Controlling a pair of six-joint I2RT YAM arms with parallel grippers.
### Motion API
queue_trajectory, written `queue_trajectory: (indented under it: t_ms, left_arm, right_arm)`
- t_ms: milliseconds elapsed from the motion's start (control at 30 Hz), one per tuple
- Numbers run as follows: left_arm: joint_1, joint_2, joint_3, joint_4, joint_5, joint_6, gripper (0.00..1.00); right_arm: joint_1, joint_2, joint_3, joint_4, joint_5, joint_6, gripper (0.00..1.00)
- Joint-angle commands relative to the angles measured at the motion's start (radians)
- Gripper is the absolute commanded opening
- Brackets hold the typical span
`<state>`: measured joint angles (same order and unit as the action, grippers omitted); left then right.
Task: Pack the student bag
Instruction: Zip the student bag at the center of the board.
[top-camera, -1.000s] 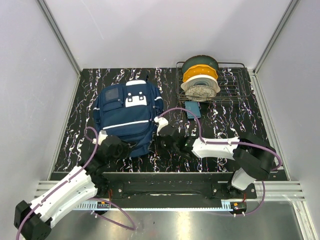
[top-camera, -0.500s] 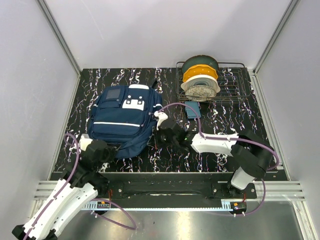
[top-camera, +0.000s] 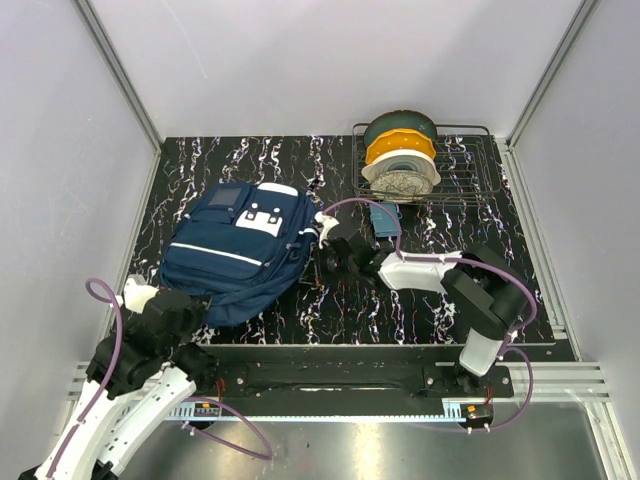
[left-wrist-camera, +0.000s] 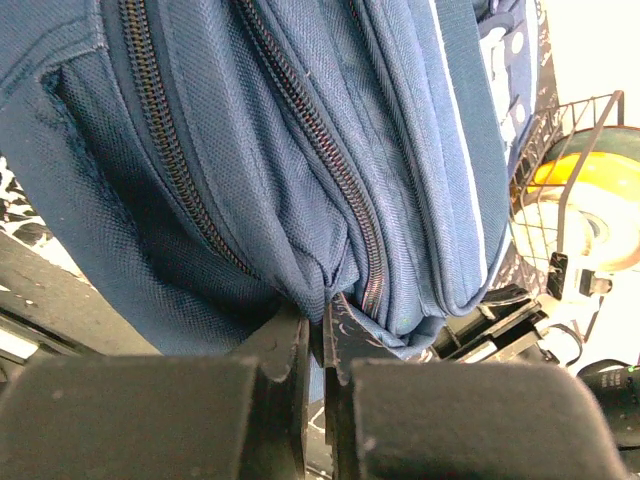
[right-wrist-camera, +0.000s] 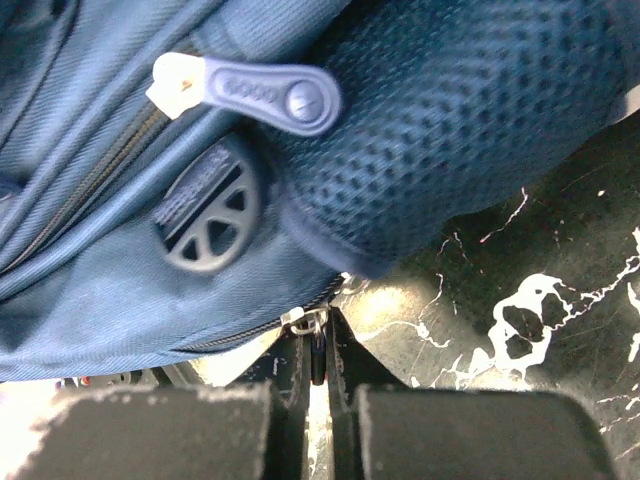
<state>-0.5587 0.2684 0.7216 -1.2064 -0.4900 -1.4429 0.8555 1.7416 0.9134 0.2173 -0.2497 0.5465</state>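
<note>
From above, neither pair of fingertips can be seen: the left jaws are lost under the dark wrist at the near left corner of the student bag (top-camera: 240, 255), and the right jaws are buried against its right edge. The wrist views settle it. The left jaws are closed tight on a pinched fold of navy fabric just below the end of a zip (left-wrist-camera: 310, 130). The right jaws are closed on a small metal zip part at the bag's lower seam; it is too small and shadowed to tell slider from puller. Above them a grey-blue pull tab (right-wrist-camera: 255, 95) with unreadable lettering, a round rubber badge (right-wrist-camera: 205, 225) and a padded mesh panel (right-wrist-camera: 450, 120) fill the picture. The bag lies flat on the left half of the bench (top-camera: 420, 300), front side up and skewed, its top towards the back. A small teal item (top-camera: 385, 222) in front of the wire rack (top-camera: 470, 175) is partly covered by a cable. The left arm (top-camera: 130, 395) is cut off at the bottom left and stretches up to the bag's near corner. The right arm (top-camera: 415, 272) folds back at its elbow and reaches low across the bench leftwards.
</note>
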Motion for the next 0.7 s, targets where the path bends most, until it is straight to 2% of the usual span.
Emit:
queue_trajectory:
  t_ms: [0, 300, 400, 500, 633, 667]
  left_arm:
    - [0.013, -0.011, 0.093, -0.036, -0.234, 0.05, 0.0]
    - [0.006, -0.015, 0.096, -0.033, -0.242, 0.055, 0.0]
    - [0.008, -0.009, 0.075, 0.045, -0.208, 0.088, 0.0]
    - [0.006, 0.04, 0.041, 0.184, -0.128, 0.186, 0.0]
    - [0.006, 0.188, -0.01, 0.37, 0.054, 0.28, 0.0]
    - [0.006, 0.221, -0.02, 0.407, 0.129, 0.288, 0.0]
  right_arm:
    - [-0.079, 0.047, 0.062, -0.016, 0.063, -0.017, 0.0]
    - [-0.153, 0.108, 0.078, -0.009, 0.023, 0.036, 0.0]
    - [-0.153, 0.101, 0.061, 0.001, -0.017, 0.039, 0.01]
    - [-0.154, 0.064, 0.021, 0.008, -0.031, 0.055, 0.08]
    - [-0.153, -0.02, -0.008, -0.025, -0.016, 0.058, 0.34]
    - [-0.157, -0.037, -0.011, -0.063, -0.005, 0.061, 0.54]
